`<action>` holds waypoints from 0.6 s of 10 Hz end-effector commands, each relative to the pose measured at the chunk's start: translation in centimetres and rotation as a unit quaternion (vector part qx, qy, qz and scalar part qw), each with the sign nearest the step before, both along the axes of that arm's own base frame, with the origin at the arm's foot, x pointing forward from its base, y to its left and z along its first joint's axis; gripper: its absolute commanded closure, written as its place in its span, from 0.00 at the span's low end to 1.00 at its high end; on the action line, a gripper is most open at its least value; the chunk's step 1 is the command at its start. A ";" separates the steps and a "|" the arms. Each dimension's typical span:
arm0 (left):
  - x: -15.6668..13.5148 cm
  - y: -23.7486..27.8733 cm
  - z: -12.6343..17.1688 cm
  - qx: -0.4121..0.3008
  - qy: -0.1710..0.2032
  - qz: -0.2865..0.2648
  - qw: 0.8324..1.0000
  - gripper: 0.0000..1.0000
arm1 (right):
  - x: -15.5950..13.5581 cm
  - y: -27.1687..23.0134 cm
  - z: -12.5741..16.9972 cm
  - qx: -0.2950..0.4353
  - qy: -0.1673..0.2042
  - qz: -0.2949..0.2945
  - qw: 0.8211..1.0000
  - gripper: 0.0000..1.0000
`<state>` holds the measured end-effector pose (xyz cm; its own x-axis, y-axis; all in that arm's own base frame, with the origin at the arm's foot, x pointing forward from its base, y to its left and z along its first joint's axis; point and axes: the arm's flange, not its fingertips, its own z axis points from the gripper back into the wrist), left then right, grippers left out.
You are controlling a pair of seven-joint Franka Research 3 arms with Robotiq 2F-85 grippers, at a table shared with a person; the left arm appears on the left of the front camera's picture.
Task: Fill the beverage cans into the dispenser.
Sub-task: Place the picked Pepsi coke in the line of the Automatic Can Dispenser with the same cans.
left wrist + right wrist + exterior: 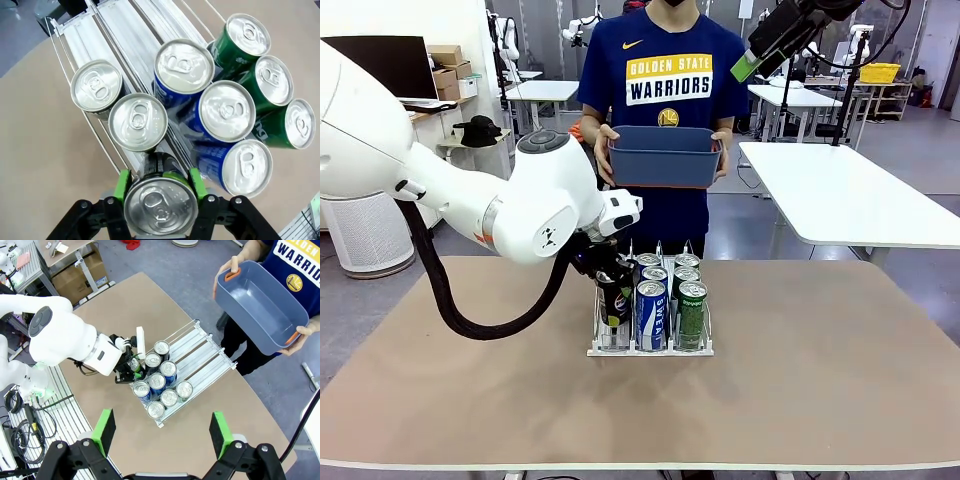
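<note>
1. Fingers of your left gripper (160,187) are closed tight on a black can (159,204), one green pad (121,184) on each side of its body, just under the silver top. In the left wrist view this can is at 6 o'clock, upright, at the near end of the dispenser's (650,348) left lane.
2. Beyond it, in the same lane, you see two more black cans (138,121), one after the other toward 11 o'clock.
3. Blue cans (227,111) stand three in a row in the middle lane, and green cans (273,76) three in a row in the lane at 3 o'clock. The rows almost touch each other.
4. In the front view the dispenser sits on the table (820,380) at the middle of its far edge, at 12 o'clock, with your left gripper (610,278) at its left front corner.
5. Your right gripper (162,427) is high above the table, looking down. Its fingers are spread wide and hold nothing.
6. At the far side a person (665,70) stands and holds a blue-grey tub (665,158) with both hands, above the table edge at 12 o'clock.
</note>
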<state>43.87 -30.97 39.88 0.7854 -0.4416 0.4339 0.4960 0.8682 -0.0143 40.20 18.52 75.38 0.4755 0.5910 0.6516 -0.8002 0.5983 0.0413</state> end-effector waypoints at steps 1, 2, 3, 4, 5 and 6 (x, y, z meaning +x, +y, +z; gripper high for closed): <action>2.1 -0.7 -0.2 -0.007 -0.038 0.014 0.999 0.42 | 0.0 0.0 0.0 0.006 0.002 0.001 1.000 0.00; 2.1 -0.8 -0.5 -0.005 -0.029 0.010 1.000 0.42 | 0.0 0.0 0.0 0.006 0.002 0.001 1.000 0.00; 1.9 -1.0 -1.0 -0.006 -0.017 0.004 1.000 0.42 | 0.0 0.0 0.0 0.006 0.002 0.001 1.000 0.00; 1.8 -1.3 -1.8 -0.011 -0.001 -0.002 1.000 0.42 | 0.0 0.0 0.0 0.006 0.002 0.001 1.000 0.00; 1.6 -1.5 -2.3 -0.007 0.018 -0.011 1.000 0.42 | 0.0 0.0 0.0 0.006 0.002 0.001 1.000 0.00; 1.2 -1.7 -2.6 -0.011 0.030 -0.021 0.999 0.42 | 0.0 0.0 0.0 0.006 0.002 0.001 1.000 0.00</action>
